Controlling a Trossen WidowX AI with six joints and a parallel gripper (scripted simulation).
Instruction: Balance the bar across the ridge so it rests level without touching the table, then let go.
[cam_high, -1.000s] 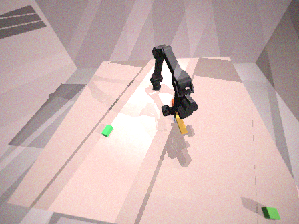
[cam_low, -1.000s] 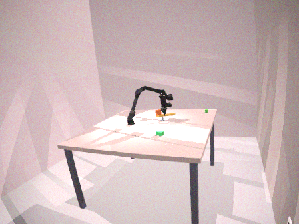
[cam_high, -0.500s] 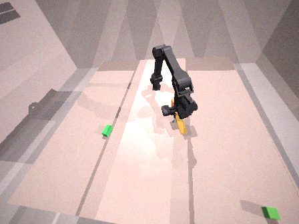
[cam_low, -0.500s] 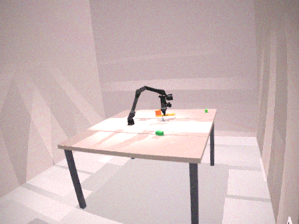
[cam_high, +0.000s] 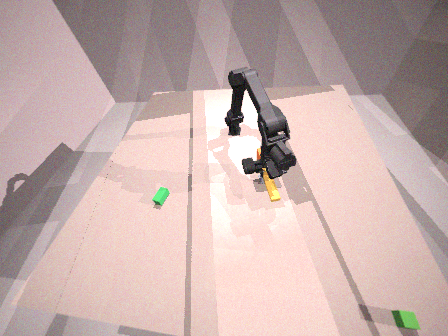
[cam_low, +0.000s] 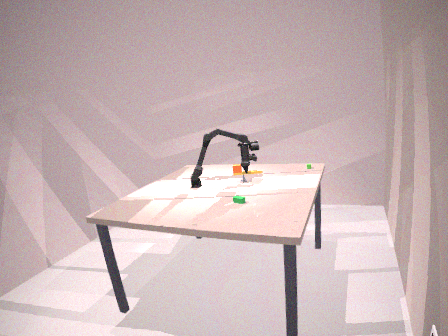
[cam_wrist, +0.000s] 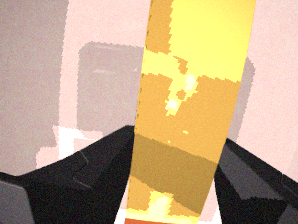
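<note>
The yellow bar has an orange block at the end nearer the arm's base. My gripper is shut on the bar, one finger on each side, between the block and the far end. The bar looks about level in the exterior view. The small grey ridge shows just under the bar, below the fingers. Whether the bar touches the ridge is too small to tell. The arm hides part of the bar near the block in the top view.
A green block lies on the table, well off to one side of the bar. Another green block lies far from the arm, near a table corner. Shadow bands cross the table top.
</note>
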